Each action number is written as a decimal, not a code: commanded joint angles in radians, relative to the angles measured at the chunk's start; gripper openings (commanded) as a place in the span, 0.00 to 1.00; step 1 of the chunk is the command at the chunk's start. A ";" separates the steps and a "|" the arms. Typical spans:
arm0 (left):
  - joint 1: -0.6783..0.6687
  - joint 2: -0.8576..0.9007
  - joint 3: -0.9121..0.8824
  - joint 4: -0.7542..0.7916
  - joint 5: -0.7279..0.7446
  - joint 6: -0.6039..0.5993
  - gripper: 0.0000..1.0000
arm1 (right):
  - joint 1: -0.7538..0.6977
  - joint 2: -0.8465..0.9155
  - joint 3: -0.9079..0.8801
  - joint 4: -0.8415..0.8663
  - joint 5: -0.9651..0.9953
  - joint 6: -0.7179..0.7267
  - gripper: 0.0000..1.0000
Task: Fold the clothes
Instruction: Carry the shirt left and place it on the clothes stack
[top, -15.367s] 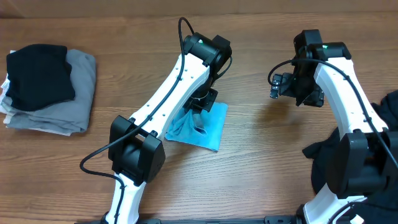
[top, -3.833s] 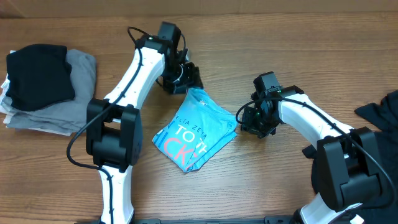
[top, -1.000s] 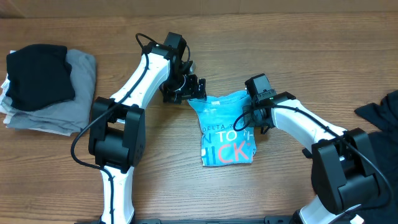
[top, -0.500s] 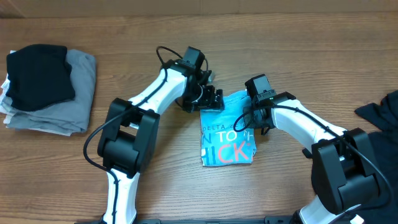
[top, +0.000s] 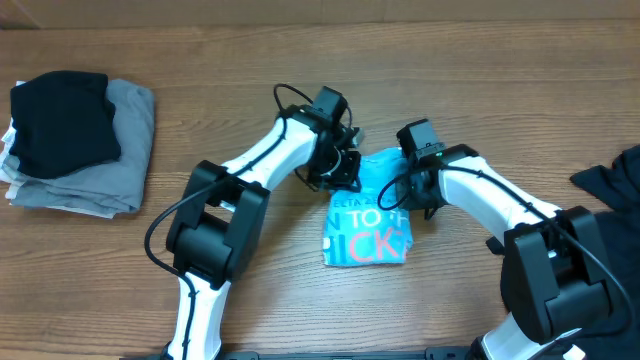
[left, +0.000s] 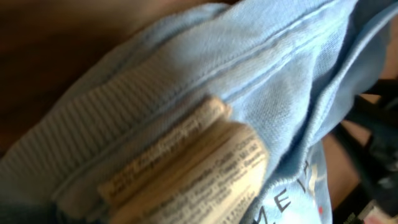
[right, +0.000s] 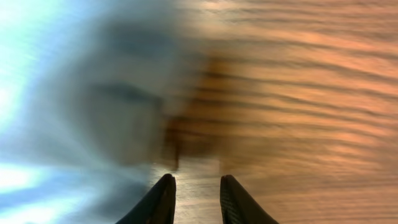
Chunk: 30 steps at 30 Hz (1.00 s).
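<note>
The sky-blue T-shirt (top: 368, 225) lies folded in a small rectangle at mid-table, its white and pink lettering facing up. My left gripper (top: 341, 170) is down on the shirt's upper left corner. In the left wrist view the blue ribbed collar (left: 155, 81) and a cream label (left: 186, 162) fill the picture and hide the fingers. My right gripper (top: 408, 193) sits at the shirt's upper right edge. Its fingers (right: 196, 186) stand slightly apart over bare wood with nothing between them, and blurred blue cloth (right: 56, 112) lies just to their left.
A folded pile with a black garment (top: 60, 120) on a grey one (top: 125, 150) rests at the far left. More black fabric (top: 612, 175) lies at the right edge, behind the right arm's base.
My left arm has swung rightward from over the shirt onto its upper left corner. The right arm has swung left onto the shirt's upper right edge, and the shirt, crumpled earlier, now lies folded a little further right.
</note>
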<state>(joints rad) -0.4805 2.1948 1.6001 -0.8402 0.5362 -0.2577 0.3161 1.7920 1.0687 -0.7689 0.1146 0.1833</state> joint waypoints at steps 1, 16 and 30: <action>0.100 -0.023 0.108 -0.073 -0.112 0.065 0.04 | -0.066 -0.071 0.111 -0.059 0.005 0.033 0.28; 0.520 -0.339 0.275 -0.293 -0.509 0.052 0.04 | -0.217 -0.219 0.211 -0.226 0.008 0.025 0.29; 0.917 -0.394 0.275 -0.151 -0.460 0.134 0.05 | -0.217 -0.219 0.211 -0.233 0.008 0.026 0.29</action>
<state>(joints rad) 0.4026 1.8027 1.8496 -1.0328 0.0254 -0.1802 0.1043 1.5867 1.2640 -1.0050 0.1127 0.2054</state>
